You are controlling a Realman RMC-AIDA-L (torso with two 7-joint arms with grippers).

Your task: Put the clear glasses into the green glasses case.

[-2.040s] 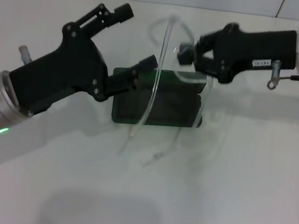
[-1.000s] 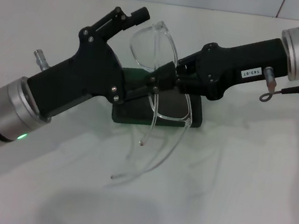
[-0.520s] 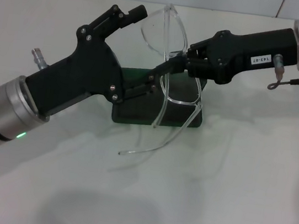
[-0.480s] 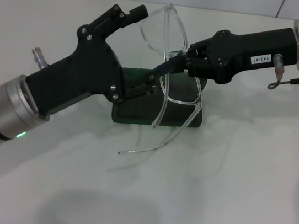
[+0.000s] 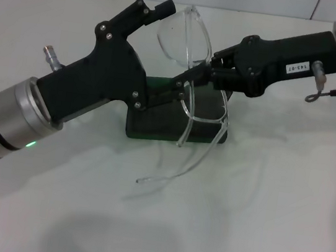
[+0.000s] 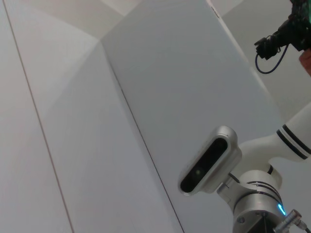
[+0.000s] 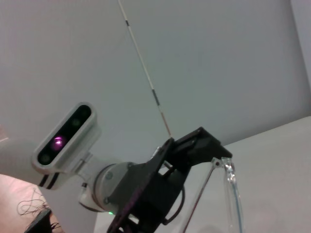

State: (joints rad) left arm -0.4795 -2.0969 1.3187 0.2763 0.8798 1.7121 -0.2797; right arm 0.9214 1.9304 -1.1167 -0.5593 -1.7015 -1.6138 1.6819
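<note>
The task is about half done: one pair of clear glasses [image 5: 191,73] hangs in the air just above the one green case [image 5: 156,121] on the white tabletop [image 5: 269,209], not yet inside; the right tool [image 5: 212,69] is pinched onto the frame; the left tool [image 5: 177,52] stands spread wide beside a lens, gripping nothing.

Approach to the green glasses case [image 5: 155,127] crowded from above: left end effector [image 5: 175,52] and right end effector [image 5: 208,74] meet over its back edge, the clear glasses [image 5: 192,88] hanging between them, temples trailing past the case front. White desk [image 5: 254,226] in front and right of the case lies open.
</note>
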